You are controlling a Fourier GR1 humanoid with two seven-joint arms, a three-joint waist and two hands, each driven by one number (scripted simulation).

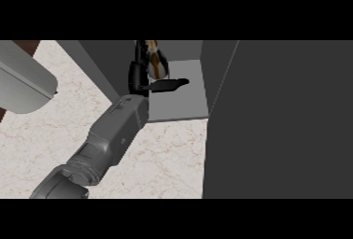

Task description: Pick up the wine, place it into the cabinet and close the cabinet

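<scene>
1. Arm position. My grey left forearm (pixel 114 135) enters from the lower left of the head view and runs diagonally up across the pale marbled worktop (pixel 41 140) to the open cabinet (pixel 103 65).

2. Hand state. My left robot hand (pixel 140 79) is inside the cabinet opening, above the lighter grey cabinet floor (pixel 183 100). Its fingers are open and stretched out along the left of the wine bottle (pixel 158 58). The thumb (pixel 173 83) sticks out to the right, clear of the bottle.

3. Task object. The wine bottle is within the cabinet, close to its left wall and near the back. It stands roughly upright beside my open hand. I cannot tell whether its base touches the cabinet floor, because my hand hides it.

4. Cabinet door. The dark cabinet door (pixel 283 121) is open and fills the right side of the view.

5. Other items. A light grey rounded object (pixel 24 84) sits at the upper left, well apart from the cabinet.
</scene>
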